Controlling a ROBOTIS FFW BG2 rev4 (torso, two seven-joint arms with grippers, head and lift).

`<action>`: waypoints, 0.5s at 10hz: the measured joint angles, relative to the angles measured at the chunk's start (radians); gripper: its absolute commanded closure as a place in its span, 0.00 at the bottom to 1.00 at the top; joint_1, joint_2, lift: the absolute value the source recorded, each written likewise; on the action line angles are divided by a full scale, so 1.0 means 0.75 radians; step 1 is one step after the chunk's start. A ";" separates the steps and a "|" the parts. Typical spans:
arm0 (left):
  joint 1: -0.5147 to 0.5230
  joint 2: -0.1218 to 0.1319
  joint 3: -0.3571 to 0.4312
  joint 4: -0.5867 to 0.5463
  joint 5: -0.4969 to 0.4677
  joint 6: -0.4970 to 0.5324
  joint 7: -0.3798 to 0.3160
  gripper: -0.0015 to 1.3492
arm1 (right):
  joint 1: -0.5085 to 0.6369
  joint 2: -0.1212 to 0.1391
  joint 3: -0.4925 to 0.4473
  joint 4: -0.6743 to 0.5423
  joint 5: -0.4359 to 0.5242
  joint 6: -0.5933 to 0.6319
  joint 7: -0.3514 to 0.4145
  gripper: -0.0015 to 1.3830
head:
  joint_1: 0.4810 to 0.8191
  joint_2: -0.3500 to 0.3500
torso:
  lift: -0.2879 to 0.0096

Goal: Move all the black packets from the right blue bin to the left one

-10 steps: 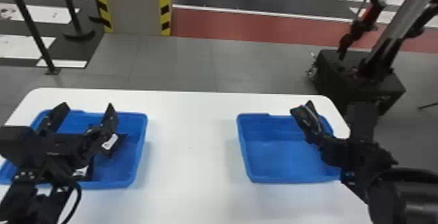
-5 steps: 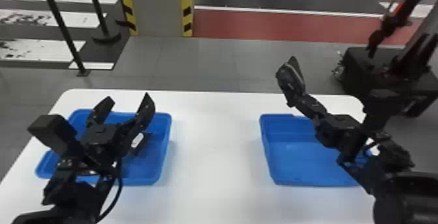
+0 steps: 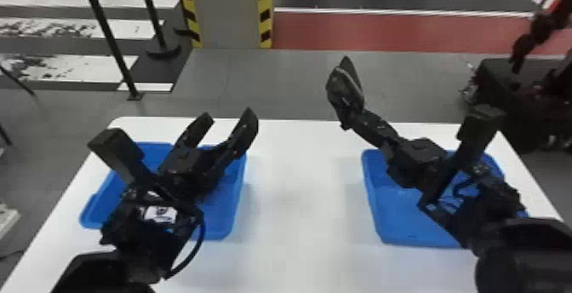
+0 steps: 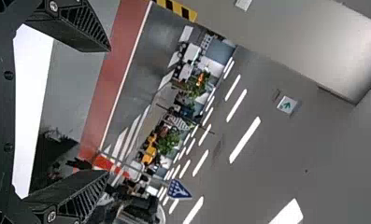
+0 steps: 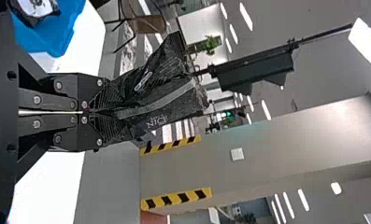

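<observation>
Desk (image 3: pixel 298 211): bearing both blue bins, well apart.
Right bin (image 3: pixel 383 213): sitting partly covered from above, so leaving any remaining packets uncertain.
Left bin (image 3: pixel 239 194): awaiting the next delivery, probably.
Right hand (image 5: pixel 97 112): gripping a black packet between closed fingers; rising out from over the right bin and swinging leftward, now pointing beyond the far edge of the desk.
Left hand (image 3: pixel 229 116): standing open and holding nothing; lifting and shifting toward the far inner corner of the left bin, perhaps needing to back away before the drop.
Held packet (image 5: pixel 160 100): travelling clear of the right bin, so probably passing from pick to transfer; still needing carrying across and lowering.
White-patched packet (image 5: pixel 37 8): lying in the left bin, apparently counting as already moved.
</observation>
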 measured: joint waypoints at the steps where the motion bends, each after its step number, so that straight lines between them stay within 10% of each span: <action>1: -0.010 0.000 -0.018 -0.017 0.007 0.014 -0.006 0.07 | -0.011 -0.001 0.039 0.000 -0.021 0.000 0.004 0.82 | 0.56 0.54 | 0.60; 5: -0.021 0.002 -0.049 -0.026 0.027 0.016 -0.011 0.07 | -0.065 -0.009 0.213 0.043 -0.085 0.009 0.003 0.82 | 0.56 0.63 | 0.60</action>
